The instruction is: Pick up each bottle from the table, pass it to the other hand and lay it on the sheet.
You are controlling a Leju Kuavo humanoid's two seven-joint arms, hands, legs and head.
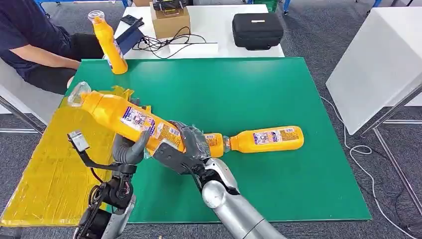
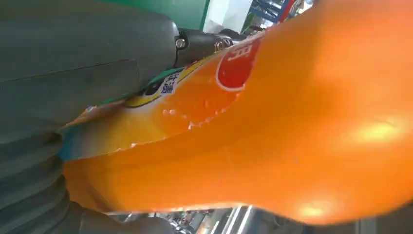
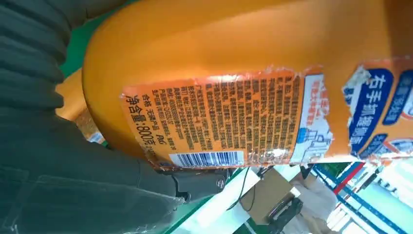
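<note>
A big orange bottle (image 1: 134, 119) hangs tilted over the left side of the green table, its clear cap toward the yellow sheet (image 1: 50, 169). My right hand (image 1: 185, 145) grips its lower end. My left hand (image 1: 130, 149) cups its middle from below, thumb against the label. The same bottle (image 2: 292, 122) lies against my left hand (image 2: 73, 63) in the left wrist view, and the bottle's label (image 3: 219, 122) sits beside my right hand (image 3: 48, 170) in the right wrist view. A second bottle (image 1: 268, 139) lies on the table just right of my right hand. A third bottle (image 1: 108, 44) stands tilted at the far left corner.
A person in dark clothes (image 1: 35, 45) sits at the far left, next to the third bottle. Behind the green table (image 1: 278, 89), a white table carries a cardboard box (image 1: 170, 21), cables and a black case (image 1: 257, 30). A white panel (image 1: 378, 64) stands to the right.
</note>
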